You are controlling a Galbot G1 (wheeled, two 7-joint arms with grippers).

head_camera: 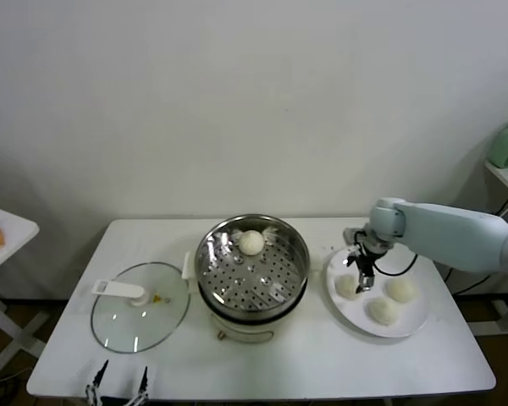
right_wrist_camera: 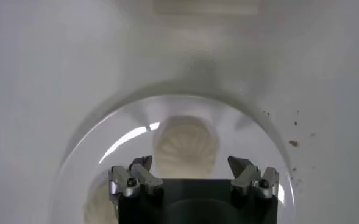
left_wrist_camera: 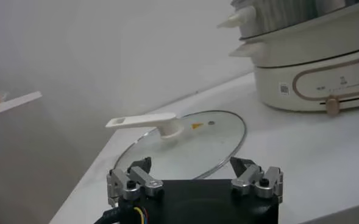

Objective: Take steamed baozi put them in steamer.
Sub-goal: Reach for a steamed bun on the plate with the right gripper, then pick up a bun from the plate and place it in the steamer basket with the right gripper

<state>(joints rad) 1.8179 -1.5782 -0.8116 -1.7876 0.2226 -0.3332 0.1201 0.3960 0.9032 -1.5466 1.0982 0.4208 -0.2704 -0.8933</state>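
Observation:
The steamer (head_camera: 252, 283) stands mid-table on its cream pot base, with one baozi (head_camera: 251, 242) at the far side of the basket. Three more baozi lie on a white plate (head_camera: 356, 319) to its right: one on the steamer side (head_camera: 347, 287), one on the right (head_camera: 400, 289) and one at the front (head_camera: 383, 310). My right gripper (head_camera: 363, 275) hangs open just above the steamer-side one. In the right wrist view that pleated baozi (right_wrist_camera: 185, 145) lies below the open gripper (right_wrist_camera: 190, 164), untouched. My left gripper (head_camera: 117, 391) is open and empty at the table's front edge.
A round glass lid (head_camera: 140, 304) with a white handle lies flat to the left of the steamer; it also shows in the left wrist view (left_wrist_camera: 185, 137) ahead of the left gripper (left_wrist_camera: 194, 170), with the pot base (left_wrist_camera: 313, 67) beyond. A small side table (head_camera: 0, 233) stands far left.

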